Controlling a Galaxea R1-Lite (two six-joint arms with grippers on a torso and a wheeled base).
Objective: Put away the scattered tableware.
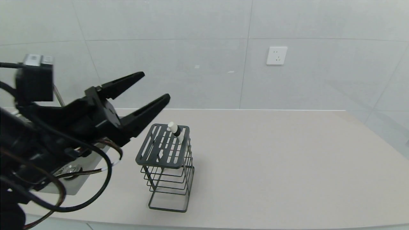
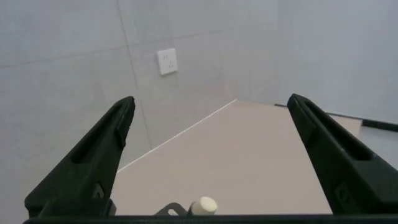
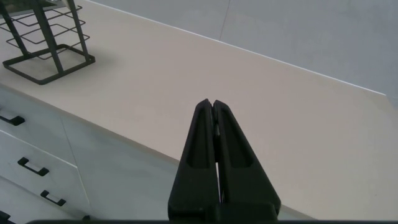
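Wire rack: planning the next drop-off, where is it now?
In the head view, the wire rack stands on the counter, left of centre, right of the sink, near the open left gripper.

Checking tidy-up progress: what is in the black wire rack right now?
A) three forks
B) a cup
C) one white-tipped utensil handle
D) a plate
C: a single white-tipped handle sticks up through the slotted top of the wire rack.

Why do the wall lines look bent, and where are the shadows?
Head view: the wide lens bows the wall seams and counter edge; soft, even light leaves the wire rack almost shadowless. Right wrist view: seams run straighter, no glare on the counter.
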